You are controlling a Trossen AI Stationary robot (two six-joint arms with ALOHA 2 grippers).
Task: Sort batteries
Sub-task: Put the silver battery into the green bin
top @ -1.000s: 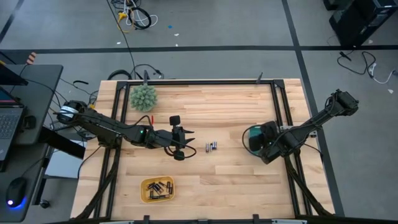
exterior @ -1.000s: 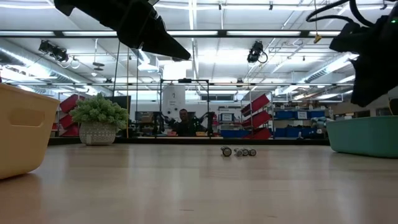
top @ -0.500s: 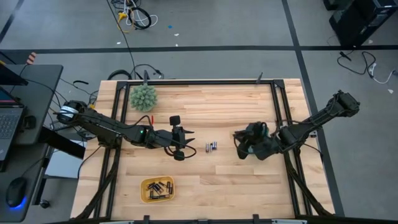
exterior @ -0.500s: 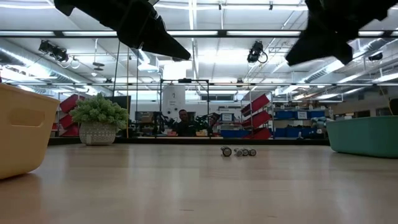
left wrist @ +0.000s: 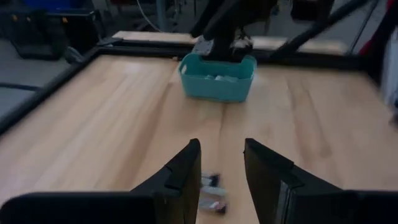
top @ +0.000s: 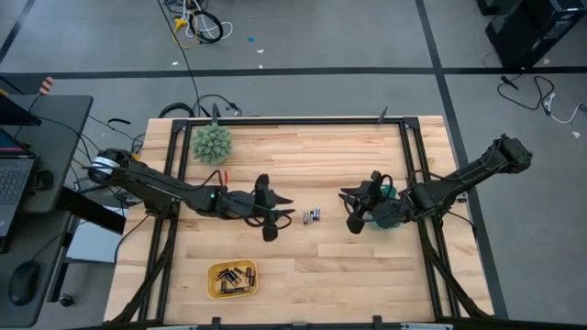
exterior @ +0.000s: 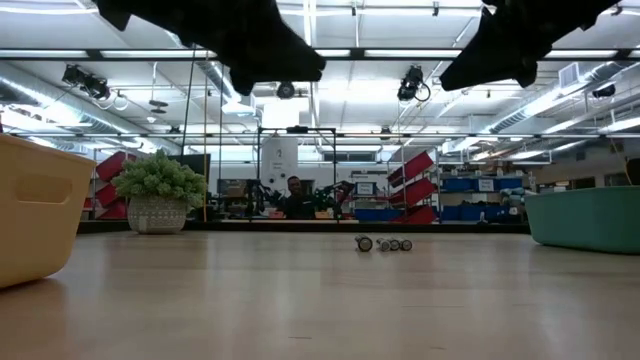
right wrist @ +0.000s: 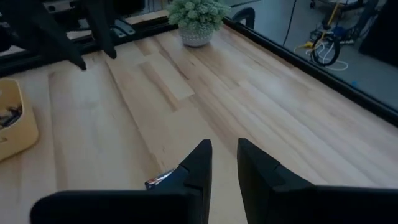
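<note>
A few small batteries (top: 312,216) lie in a row on the wooden table's middle; the low view shows the batteries (exterior: 385,244) end-on. My left gripper (top: 278,214) hovers just left of them, open, and in its wrist view the batteries (left wrist: 211,190) show low between the fingers of my left gripper (left wrist: 222,167). My right gripper (top: 349,209) hangs just right of the batteries, above the table. The fingers of my right gripper (right wrist: 224,159) stand a narrow gap apart with nothing between them. A silvery battery (right wrist: 159,179) shows beside one finger.
A yellow tray (top: 232,279) with several batteries sits near the front left. A teal tray (top: 389,209) lies under my right arm, holding pale bits (left wrist: 217,77). A spiky green ball (top: 212,143) in a pot stands at the far left. A black frame (top: 293,120) rims the table.
My right gripper has swung from over the teal tray toward the table's left, to the batteries, rising a little and rolling about its axis. My left gripper has stayed in place but rolled, so its fingers stand differently.
</note>
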